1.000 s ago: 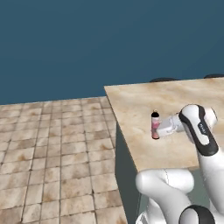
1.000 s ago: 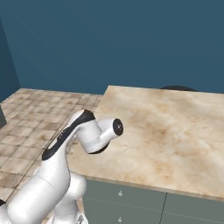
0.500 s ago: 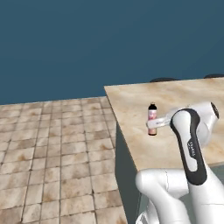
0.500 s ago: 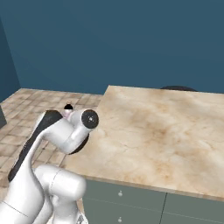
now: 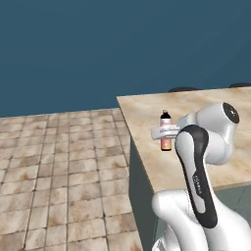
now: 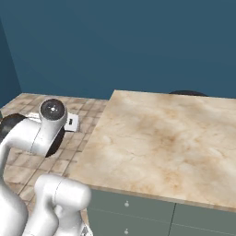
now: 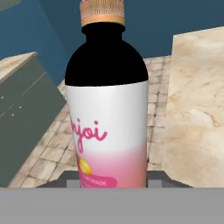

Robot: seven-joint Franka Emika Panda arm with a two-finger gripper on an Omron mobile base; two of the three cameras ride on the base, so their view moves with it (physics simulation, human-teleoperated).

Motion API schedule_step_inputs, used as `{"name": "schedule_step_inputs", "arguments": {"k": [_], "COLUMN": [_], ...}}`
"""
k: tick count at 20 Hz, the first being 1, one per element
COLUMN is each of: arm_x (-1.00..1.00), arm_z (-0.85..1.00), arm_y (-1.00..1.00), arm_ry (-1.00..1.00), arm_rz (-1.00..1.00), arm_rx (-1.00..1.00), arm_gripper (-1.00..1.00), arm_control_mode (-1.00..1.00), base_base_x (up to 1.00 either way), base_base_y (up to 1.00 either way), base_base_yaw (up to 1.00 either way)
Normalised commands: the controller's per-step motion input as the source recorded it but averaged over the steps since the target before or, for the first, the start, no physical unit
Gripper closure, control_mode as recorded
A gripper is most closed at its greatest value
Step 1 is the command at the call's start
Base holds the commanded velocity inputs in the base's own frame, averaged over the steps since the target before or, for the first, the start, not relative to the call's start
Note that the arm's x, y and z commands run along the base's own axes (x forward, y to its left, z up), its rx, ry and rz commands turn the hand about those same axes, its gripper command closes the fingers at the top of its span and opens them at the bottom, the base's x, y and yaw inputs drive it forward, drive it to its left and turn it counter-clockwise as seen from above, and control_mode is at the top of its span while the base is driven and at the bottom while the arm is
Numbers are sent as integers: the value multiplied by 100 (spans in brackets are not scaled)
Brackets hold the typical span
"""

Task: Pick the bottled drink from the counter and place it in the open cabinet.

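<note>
Pink bottle (image 5: 166, 133) sits pinched between the fingers (image 5: 165, 131); carry it upright, clear of the desk (image 6: 156, 138).

Over the last second the bottled drink (image 5: 165, 131), clamped in the pincer (image 5: 164, 132), has climbed from the centre right of the left base view toward its middle and drifted left, nearer the worktop (image 5: 147, 117) edge. The arm has swung with it: its forearm, at the right of that view before, now sits lower and further left. In the right base view the wrist has moved from centre left to the far left.
</note>
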Motion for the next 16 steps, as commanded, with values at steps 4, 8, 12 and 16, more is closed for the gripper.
{"name": "schedule_step_inputs", "arguments": {"k": [4,8,12,16], "arm_x": [-49,-48,-37,-6], "arm_z": [34,30,7,1], "arm_y": [7,11,21,4], "arm_ry": [0,-4,-4,0], "arm_rz": [-4,-2,0,-1], "arm_rx": [-11,-15,-13,-3], "arm_gripper": [100,100,100,100], "arm_control_mode": [-100,-100,-100,-100], "base_base_x": [0,0,0,0], "base_base_y": [0,0,0,0], "base_base_yaw": [0,0,0,0]}}
